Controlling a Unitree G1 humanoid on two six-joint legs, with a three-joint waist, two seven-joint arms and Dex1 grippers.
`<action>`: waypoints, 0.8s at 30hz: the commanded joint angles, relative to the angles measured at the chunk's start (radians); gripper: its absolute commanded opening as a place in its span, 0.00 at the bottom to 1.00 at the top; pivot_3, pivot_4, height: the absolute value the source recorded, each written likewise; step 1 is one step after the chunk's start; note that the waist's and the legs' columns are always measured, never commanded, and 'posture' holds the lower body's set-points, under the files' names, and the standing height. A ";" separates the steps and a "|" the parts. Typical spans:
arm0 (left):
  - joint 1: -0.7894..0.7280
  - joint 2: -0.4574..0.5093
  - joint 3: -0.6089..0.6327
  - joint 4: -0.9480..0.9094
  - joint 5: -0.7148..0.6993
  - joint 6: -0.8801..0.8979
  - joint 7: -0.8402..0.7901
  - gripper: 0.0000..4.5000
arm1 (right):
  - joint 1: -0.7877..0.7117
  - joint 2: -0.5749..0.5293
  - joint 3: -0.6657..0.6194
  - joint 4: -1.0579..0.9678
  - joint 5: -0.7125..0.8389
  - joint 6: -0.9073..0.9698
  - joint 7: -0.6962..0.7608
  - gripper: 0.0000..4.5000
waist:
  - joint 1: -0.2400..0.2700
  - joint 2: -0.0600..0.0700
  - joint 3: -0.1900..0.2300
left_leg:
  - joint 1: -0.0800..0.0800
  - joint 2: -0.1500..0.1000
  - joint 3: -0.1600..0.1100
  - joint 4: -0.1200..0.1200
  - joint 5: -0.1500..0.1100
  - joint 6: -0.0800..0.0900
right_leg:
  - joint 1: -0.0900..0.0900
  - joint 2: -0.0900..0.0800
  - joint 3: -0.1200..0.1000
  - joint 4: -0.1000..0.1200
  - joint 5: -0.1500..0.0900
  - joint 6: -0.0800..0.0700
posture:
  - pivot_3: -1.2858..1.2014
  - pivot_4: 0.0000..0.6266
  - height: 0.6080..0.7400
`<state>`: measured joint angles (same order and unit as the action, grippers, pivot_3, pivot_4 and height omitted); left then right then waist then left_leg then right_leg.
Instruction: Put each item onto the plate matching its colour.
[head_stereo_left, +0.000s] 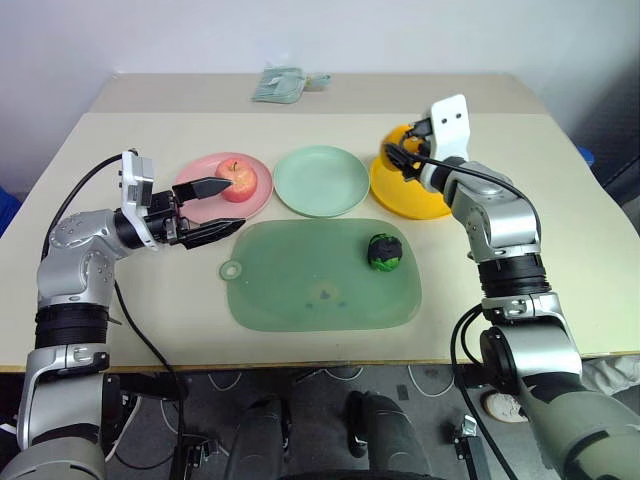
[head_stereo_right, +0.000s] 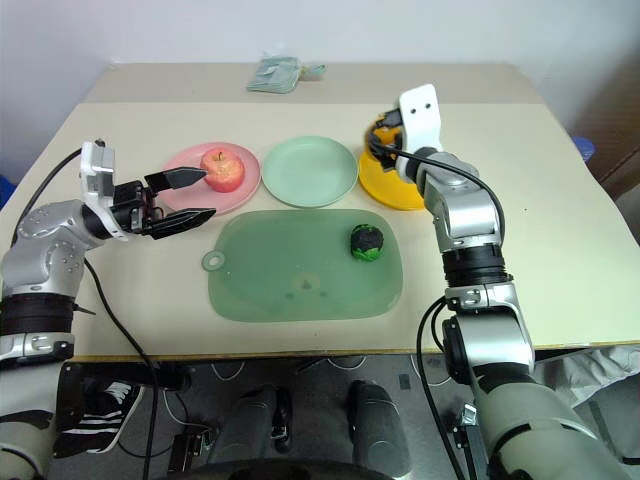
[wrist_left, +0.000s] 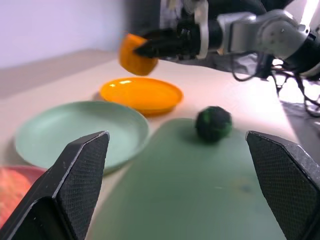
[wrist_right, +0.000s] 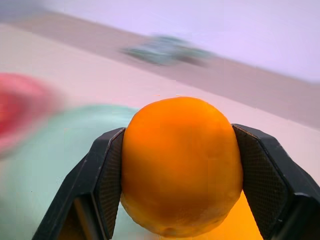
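The pink-red apple rests on the pink plate at the left. My left gripper hovers open over that plate's near edge, just short of the apple and holding nothing. Beside it the pale green plate stands bare. My right gripper is shut on the orange fruit and holds it in the air over the far edge of the yellow-orange plate. The dark green knobbly fruit lies on the right part of the translucent green mat.
A folded grey-green cloth lies near the table's far edge. The mat takes up the near middle of the beige table, whose front edge runs close in front of it.
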<state>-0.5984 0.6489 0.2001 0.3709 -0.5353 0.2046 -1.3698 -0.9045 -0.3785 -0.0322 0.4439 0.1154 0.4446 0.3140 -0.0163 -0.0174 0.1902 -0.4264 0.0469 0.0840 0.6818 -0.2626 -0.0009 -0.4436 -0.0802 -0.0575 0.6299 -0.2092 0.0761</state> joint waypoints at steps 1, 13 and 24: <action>-0.018 -0.010 0.012 -0.011 0.006 -0.038 0.028 1.00 | -0.049 -0.012 -0.026 0.118 -0.009 -0.093 0.020 0.60 | -0.005 0.000 0.000 | 0.000 0.000 0.000 0.000 0.000 0.000 | 0.000 0.000 0.000 0.000 0.000 0.000 | 0.52 0.24 1.00; 0.004 -0.001 0.015 -0.061 -0.036 -0.006 0.011 1.00 | -0.041 -0.010 -0.091 0.085 0.085 -0.083 0.128 0.99 | -0.023 0.001 0.001 | 0.000 0.001 0.000 0.000 0.000 0.000 | 0.000 0.001 0.000 0.001 0.000 0.000 | 0.52 0.24 1.00; 0.035 0.051 -0.020 -0.119 -0.094 0.152 -0.105 1.00 | 0.299 -0.214 0.024 -0.582 0.259 0.256 0.432 0.99 | 0.000 0.001 0.001 | 0.001 0.001 -0.001 0.000 0.000 0.000 | 0.000 0.001 0.000 0.000 0.000 0.000 | 0.52 0.24 1.00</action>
<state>-0.5558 0.6840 0.1798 0.2843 -0.6222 0.3538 -1.4590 -0.6119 -0.5583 -0.0168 -0.0617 0.3749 0.6912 0.7294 -0.0164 -0.0162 0.1909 -0.4258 0.0482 0.0832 0.6826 -0.2624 -0.0014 -0.4436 -0.0796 -0.0573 0.6303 -0.2098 0.0751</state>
